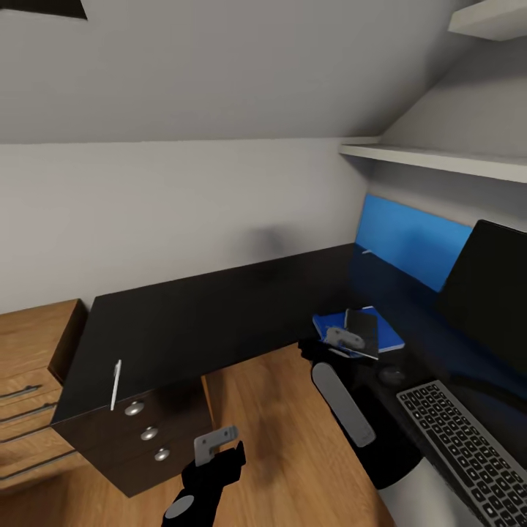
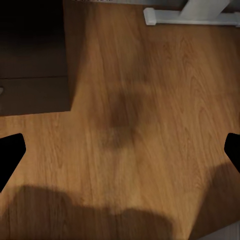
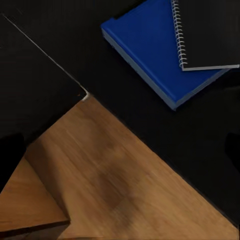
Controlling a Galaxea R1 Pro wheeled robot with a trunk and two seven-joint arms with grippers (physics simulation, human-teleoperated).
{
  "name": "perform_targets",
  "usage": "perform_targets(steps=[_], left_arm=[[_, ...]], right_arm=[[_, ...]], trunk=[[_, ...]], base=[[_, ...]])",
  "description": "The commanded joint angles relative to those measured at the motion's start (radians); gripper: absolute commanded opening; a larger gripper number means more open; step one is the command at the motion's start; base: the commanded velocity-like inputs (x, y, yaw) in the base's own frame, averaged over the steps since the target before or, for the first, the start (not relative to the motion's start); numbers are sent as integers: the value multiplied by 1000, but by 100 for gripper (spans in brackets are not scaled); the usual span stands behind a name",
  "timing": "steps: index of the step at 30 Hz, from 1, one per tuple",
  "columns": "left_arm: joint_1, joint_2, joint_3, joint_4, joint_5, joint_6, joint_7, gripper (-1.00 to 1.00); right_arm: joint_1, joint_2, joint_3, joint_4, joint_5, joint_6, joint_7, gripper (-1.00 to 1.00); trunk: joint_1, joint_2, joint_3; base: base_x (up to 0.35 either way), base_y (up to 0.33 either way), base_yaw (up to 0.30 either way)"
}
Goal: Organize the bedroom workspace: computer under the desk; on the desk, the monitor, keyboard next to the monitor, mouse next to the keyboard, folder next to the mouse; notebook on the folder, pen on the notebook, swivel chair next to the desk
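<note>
Lying on the far left wing of the desk [image 1: 219, 307], right at its front edge above the dark drawer unit [image 1: 143, 432], the pen [image 1: 116, 383] is the one piece not yet stacked: the notebook [image 1: 361, 329] already sits on the blue folder [image 1: 331, 322], beside the mouse [image 1: 392, 375], the keyboard [image 1: 468, 446] and the monitor [image 1: 489, 289]. My worry is that the thin white stick, so near the edge, could be nudged off onto the wood floor [image 2: 130, 125] by a clumsy approach, or roll away from a pinch landing off-centre. The left gripper [image 1: 217, 442] hangs low over the floor in front of the drawers, fingers spread wide and holding nothing. The right gripper [image 1: 344, 339] hovers just by the folder's near corner, its fingers apart and holding nothing.
</note>
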Motion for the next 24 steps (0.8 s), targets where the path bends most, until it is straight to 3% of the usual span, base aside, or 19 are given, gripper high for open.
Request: perform_targets(steps=[1, 4, 12, 19, 24], left_arm=[[-1, 1, -1, -2, 3, 4, 7, 100], [-1, 1, -1, -1, 4, 4, 7, 100], [-1, 1, 0, -1, 3, 4, 8, 100], [-1, 1, 0, -1, 3, 4, 8, 100], [-1, 2, 1, -1, 3, 4, 8, 100]], right_arm=[[-1, 0, 25, -3, -3, 8, -11, 100], [-1, 2, 57, -3, -3, 7, -14, 100], [-1, 4, 95, 35, -1, 6, -14, 100], [-1, 6, 102, 73, 3, 3, -10, 100], [-1, 9, 103, 90, 35, 0, -6, 100]], trunk=[[0, -1, -1], [0, -1, -2], [0, -1, -7], [0, -1, -12], [0, -1, -16]], base=[[0, 0, 191], [0, 0, 218], [0, 0, 248], [0, 0, 252], [0, 0, 241]])
